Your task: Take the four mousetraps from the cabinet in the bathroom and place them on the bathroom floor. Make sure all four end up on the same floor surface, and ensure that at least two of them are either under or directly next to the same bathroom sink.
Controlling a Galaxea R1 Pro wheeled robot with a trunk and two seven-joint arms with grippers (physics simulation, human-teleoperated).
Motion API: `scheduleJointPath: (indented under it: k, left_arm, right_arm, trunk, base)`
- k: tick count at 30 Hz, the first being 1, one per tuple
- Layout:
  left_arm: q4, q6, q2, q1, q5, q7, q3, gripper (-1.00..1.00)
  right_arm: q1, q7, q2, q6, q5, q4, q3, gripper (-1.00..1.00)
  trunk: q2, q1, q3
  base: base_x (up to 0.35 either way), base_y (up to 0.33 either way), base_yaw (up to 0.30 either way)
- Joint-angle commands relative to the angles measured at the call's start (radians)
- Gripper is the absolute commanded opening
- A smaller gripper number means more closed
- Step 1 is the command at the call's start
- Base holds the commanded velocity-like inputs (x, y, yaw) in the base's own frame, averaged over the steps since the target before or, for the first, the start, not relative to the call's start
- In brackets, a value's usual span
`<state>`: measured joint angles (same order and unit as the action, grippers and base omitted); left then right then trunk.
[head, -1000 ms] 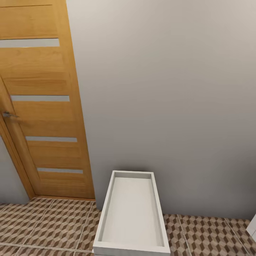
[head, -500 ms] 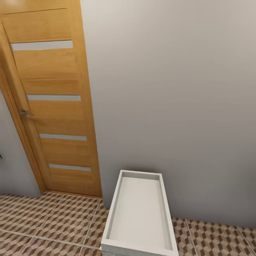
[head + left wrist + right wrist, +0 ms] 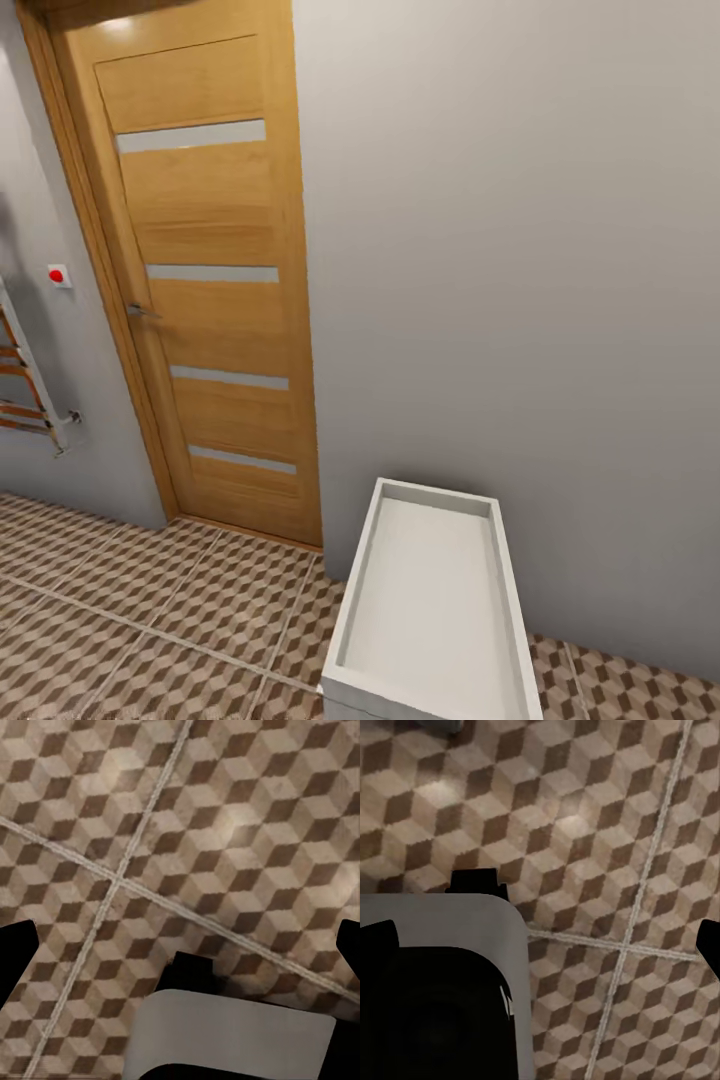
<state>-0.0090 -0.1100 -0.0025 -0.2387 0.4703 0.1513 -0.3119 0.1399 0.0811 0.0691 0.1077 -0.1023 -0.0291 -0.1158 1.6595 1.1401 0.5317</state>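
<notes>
Bathroom floor [image 3: 225, 817] beneath parted jaws

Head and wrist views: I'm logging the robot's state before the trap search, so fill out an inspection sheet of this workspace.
Surface: bathroom floor, cube-pattern tiles with pale grout; bare under both wrist cameras.
Job's things: nothing seen of the four traps, their storage chest or the basin.
Clutter: white box unit against the wall, its top tray bare.
Grippers: left gripper and right gripper wide open over the tiles, holding nothing.
Cables: nothing seen.
Surroundings: oak door, shut; grey wall; towel rail; red switch.
</notes>
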Motion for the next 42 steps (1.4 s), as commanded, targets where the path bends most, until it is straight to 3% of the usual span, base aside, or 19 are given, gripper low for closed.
scheduleJointPath:
  k: [1,9,42]
  left_arm:
    - [0.000,-0.002,-0.001,-0.001,0.008,0.003,-0.008,1.00]
    - [0.002,-0.002,-0.014,0.000,0.009,0.004,-0.007,1.00]
    - [-0.003,-0.010,-0.019,0.000,-0.002,0.002,-0.010,1.00]
  right_arm:
    - [0.001,0.003,0.000,0.006,-0.010,-0.003,-0.008,1.00]
    - [0.001,0.003,0.000,0.006,-0.010,-0.003,-0.008,1.00]
    - [0.001,0.003,-0.002,0.007,-0.018,-0.003,-0.008,1.00]
  trunk:
    - [0.001,0.000,0.001]
    - [0.001,0.000,0.001]
    - [0.001,0.000,0.001]
  base:
    - [0.000,0.000,0.274]
    - [0.000,0.000,0.274]
    - [0.000,0.000,0.274]
